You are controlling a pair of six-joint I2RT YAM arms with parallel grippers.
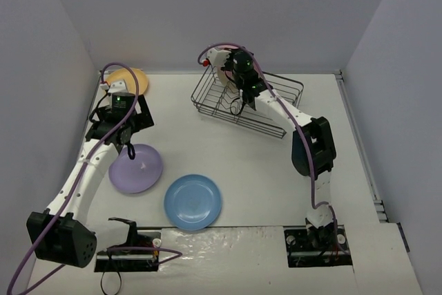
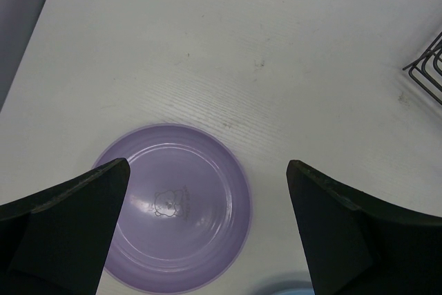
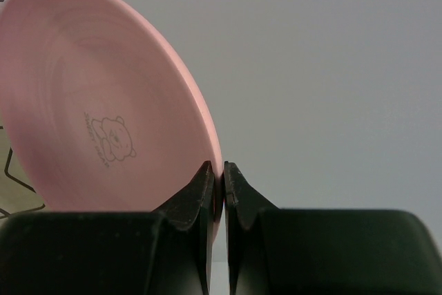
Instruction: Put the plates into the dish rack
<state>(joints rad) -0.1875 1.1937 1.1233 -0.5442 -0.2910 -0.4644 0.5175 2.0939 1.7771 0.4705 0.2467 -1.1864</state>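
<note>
White tabletop (image 1: pixel 242 164), grey walls. Right hand (image 3: pixel 222 170) clenched on rim of round pink matte plate (image 3: pixel 103 101), upright above dark wire dish rack (image 1: pixel 207 94). Thin edge pinch: plate may twist, slip, miss divider slot. Left hand (image 2: pixel 207 164) spread wide, empty, over round lilac plate (image 2: pixel 173 205).

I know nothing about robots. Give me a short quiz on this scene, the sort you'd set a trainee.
1. True or false: the right arm's fingers are closed on the rim of the pink plate.
2. In the left wrist view, what shows between the left arm's open fingers? A. a green bowl B. the lilac plate C. a spoon
3. How many plates lie flat on the table, outside the dish rack?

Key: 1 true; 2 B; 3 three.
</note>
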